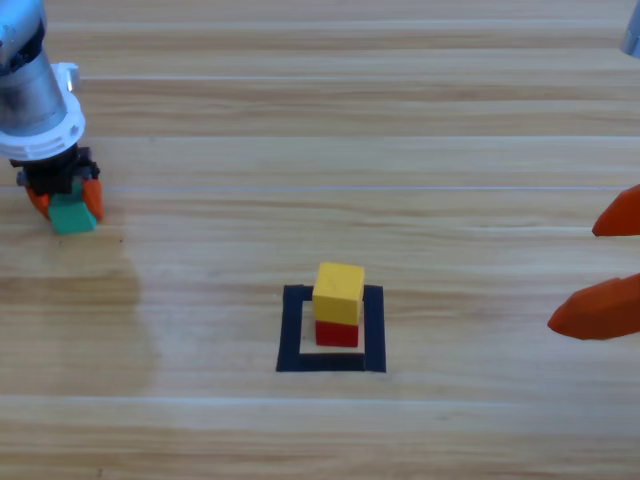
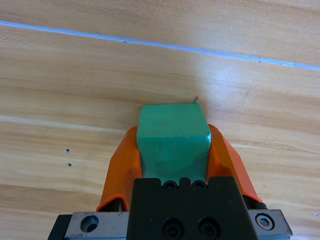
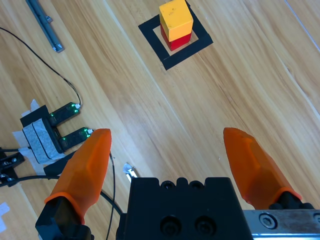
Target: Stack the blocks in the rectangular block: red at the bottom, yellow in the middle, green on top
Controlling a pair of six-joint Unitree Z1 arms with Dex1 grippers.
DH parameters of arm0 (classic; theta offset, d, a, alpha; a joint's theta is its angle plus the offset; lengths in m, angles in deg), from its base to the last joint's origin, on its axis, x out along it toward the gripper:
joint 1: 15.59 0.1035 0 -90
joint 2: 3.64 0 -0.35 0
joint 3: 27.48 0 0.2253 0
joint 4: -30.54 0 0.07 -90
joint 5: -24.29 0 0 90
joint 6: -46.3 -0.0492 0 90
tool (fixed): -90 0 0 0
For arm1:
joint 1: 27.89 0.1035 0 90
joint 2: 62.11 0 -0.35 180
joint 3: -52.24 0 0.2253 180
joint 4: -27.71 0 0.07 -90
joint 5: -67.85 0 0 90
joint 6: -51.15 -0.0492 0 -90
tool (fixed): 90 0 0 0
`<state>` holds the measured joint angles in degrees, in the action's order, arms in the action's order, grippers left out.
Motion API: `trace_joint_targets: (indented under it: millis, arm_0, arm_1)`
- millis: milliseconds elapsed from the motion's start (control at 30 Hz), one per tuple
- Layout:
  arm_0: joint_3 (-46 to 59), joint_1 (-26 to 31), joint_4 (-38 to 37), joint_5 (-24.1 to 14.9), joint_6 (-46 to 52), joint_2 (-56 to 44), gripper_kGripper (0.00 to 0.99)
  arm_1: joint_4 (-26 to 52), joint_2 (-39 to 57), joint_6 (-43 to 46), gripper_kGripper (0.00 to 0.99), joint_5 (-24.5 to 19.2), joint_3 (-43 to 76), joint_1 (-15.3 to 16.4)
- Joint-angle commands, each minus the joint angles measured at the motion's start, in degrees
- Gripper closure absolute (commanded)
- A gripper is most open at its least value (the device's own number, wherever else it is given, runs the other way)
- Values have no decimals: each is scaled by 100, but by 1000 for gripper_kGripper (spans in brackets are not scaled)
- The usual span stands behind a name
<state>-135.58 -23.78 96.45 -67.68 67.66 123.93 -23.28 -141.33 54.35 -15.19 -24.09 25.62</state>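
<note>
While yellow point(image 1: 339, 291) tops red point(image 1: 337, 333), green point(image 1: 72, 214) gripped

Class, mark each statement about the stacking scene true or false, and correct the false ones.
1. The yellow cube sits on the red cube inside the black tape outline. True.
2. The green cube already tops the stack. False: it is far left of the stack, between the left claw's jaws.
3. The right claw is shut on a cube. False: its jaws are wide open and empty.
4. The right claw waits at the right edge of the table. True.
5. The red cube lies outside the outline. False: it rests within it.
</note>
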Motion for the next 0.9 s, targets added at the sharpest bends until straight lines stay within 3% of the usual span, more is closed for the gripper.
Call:
trace_joint_targets:
  millis: [33, 300, 600, 900]
  arm_0:
    - [-411, -640, 684, 30, 220, -189, 990]
    - [-2168, -1976, 2609, 21, 747, -409, 990]
    - [-2485, -3303, 2890, 91, 896, -444, 990]
    - [-2529, -3444, 2960, 153, 1107, -382, 990]
  arm_1:
    - [22, -305, -4, 0, 51, 42, -157]
    - [13, -296, -4, 0, 51, 42, -157]
    - [5, -287, -4, 0, 51, 16, -157]
    - [-4, -305, -4, 0, 51, 16, -157]
